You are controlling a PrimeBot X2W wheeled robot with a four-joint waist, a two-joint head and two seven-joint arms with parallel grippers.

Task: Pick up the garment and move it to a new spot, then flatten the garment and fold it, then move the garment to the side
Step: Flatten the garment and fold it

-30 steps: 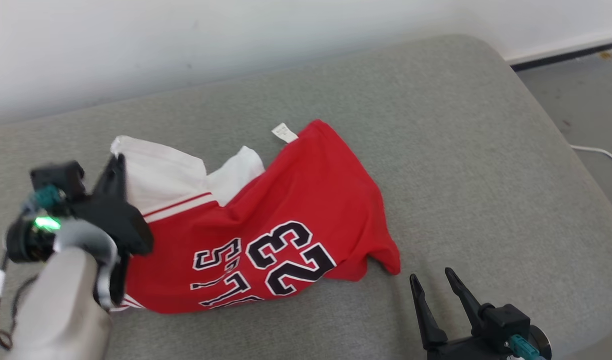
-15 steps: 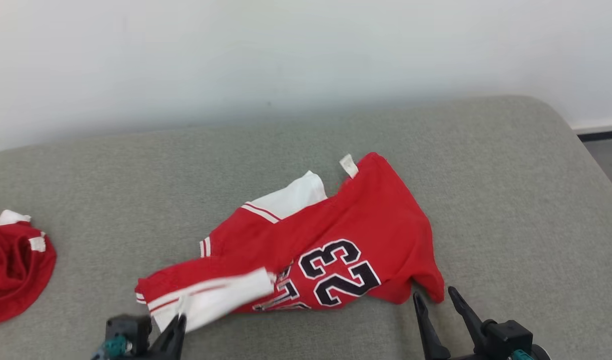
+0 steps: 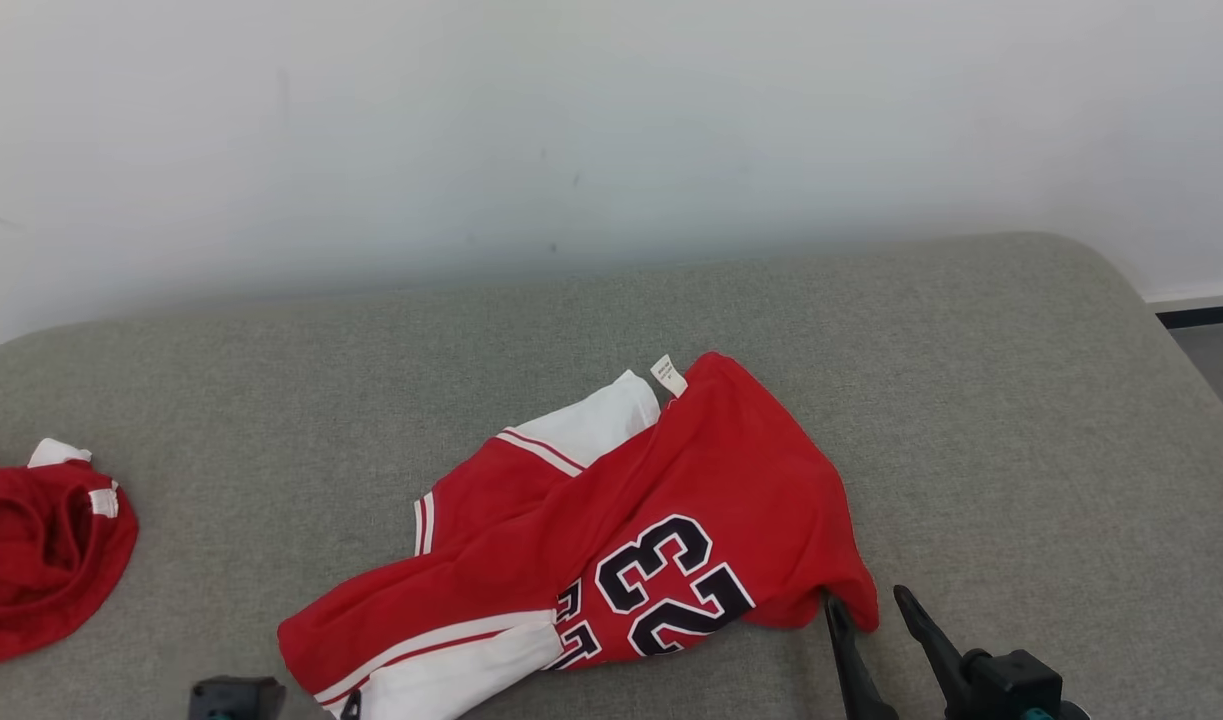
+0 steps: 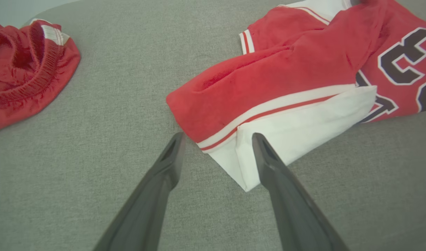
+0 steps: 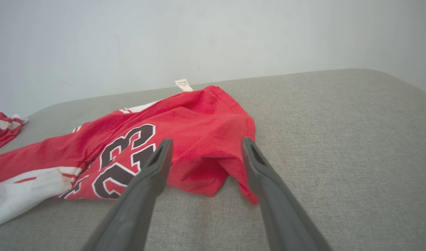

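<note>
A red basketball jersey with white panels and a black "23" [image 3: 611, 520] lies rumpled and half folded over itself near the front middle of the grey fabric-covered bench [image 3: 971, 400], with a small white label [image 3: 668, 375] sticking up at its far edge. The left fingers [image 4: 157, 181] are spread wide and hold nothing. In the left wrist view the jersey's white corner with its red stripe lies on the bench right between their tips: one tip is just beside the red fold, and the other overlaps the edge of the white cloth. I cannot tell whether it touches the cloth. The right fingers [image 5: 268, 188] are also parted and empty, low over the bench at the jersey's other end. The drooping red corner below the number lies between and just beyond their tips. In the head view the nearer tip of that pair [image 3: 839, 640] meets the red corner's edge, while the other stands clear on the bare grey cover. A second crumpled red garment with white trim [image 3: 41, 560] lies well apart at the left edge of the bench. A plain pale wall [image 3: 571, 130] rises behind the bench.
</note>
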